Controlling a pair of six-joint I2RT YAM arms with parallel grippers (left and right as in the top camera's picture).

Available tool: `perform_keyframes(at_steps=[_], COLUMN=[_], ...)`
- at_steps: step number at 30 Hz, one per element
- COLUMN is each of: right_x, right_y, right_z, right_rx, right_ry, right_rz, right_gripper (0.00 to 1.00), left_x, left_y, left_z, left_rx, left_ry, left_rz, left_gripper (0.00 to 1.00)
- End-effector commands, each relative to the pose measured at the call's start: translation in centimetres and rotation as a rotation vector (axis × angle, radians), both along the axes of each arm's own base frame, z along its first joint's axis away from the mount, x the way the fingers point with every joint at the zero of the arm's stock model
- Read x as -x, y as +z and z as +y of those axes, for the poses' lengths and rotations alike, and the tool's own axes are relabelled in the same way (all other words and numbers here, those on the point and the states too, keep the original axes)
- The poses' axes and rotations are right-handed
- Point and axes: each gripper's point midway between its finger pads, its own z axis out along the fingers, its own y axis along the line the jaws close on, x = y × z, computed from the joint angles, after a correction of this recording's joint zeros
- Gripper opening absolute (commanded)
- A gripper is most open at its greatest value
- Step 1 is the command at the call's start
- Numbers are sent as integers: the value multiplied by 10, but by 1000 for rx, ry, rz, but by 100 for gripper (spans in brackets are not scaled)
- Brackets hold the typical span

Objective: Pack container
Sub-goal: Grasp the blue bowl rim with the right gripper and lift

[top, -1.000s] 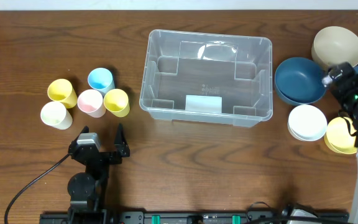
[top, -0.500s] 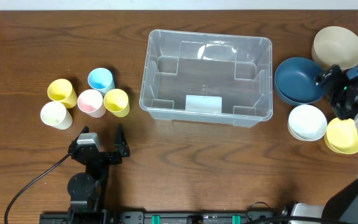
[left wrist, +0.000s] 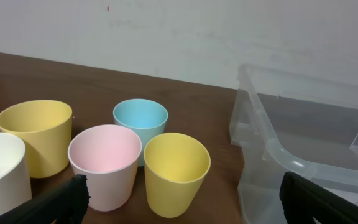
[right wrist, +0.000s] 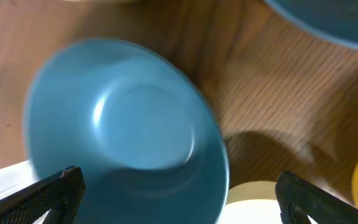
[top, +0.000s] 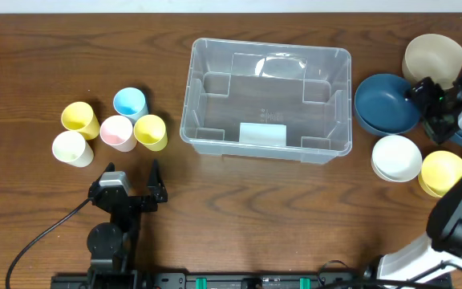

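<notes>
The bench [top: 255, 201] is dark wood with plain grain and a low sheen. The container [top: 191, 104] is clear plastic, glossy, with a pale glare on its far wall. The pink cup [left wrist: 104, 163] and the yellow cup [left wrist: 176, 171] look like smooth, matt plastic. The light blue bowl [right wrist: 129, 130] is smooth with a soft satin shine. The fingers [right wrist: 55, 194] of my right claw [right wrist: 179, 186] are matt black.

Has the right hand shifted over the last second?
Yes. The right hand edged left in the overhead view, further over the dark blue bowl's right rim.
</notes>
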Motion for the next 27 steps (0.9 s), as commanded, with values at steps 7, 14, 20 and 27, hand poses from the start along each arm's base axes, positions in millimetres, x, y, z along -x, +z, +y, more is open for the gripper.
perform_keyframes(at_steps=[7,14,20,27], right_x=[-2,2,1,1], right_y=[-27,-42,-42,-42], right_z=[-10,-15,-16,-16], right_rx=[12,34,38,38], right_ry=[-19,-22,-24,-24], right_rz=[57,101,99,100], right_gripper=[99,96,63,38], left_x=[1,1,1,1], left_y=[-16,-16,-16,-16], left_z=[4,4,4,4], left_rx=[-21,-21,-21,-21], left_ry=[20,20,20,20], left_rz=[49,49,49,49], left_gripper=[98,98,98,98])
